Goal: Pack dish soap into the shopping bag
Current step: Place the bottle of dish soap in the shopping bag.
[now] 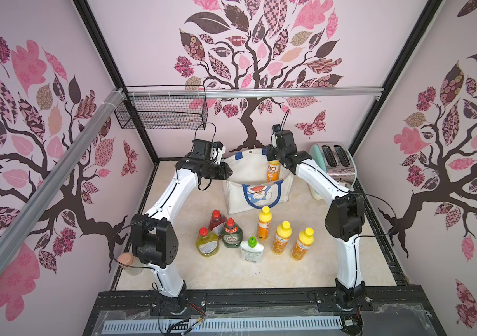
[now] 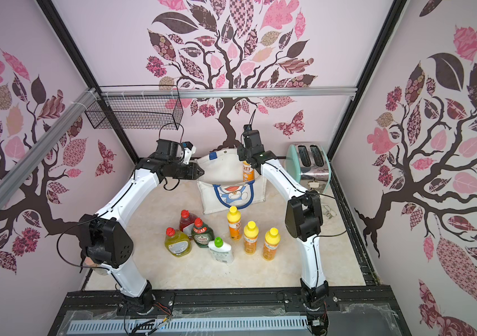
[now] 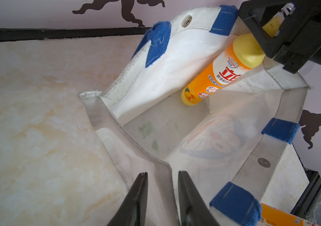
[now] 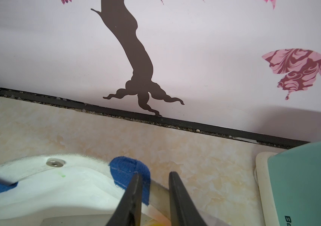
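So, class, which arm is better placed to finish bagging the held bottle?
Right. The right gripper holds the bottle by the cap, inside the bag; the left gripper only straddles the rim.

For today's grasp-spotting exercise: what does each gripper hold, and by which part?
Right gripper holds an orange bottle by its yellow cap, inside the bag. Left gripper straddles the bag's side rim; grip unclear.
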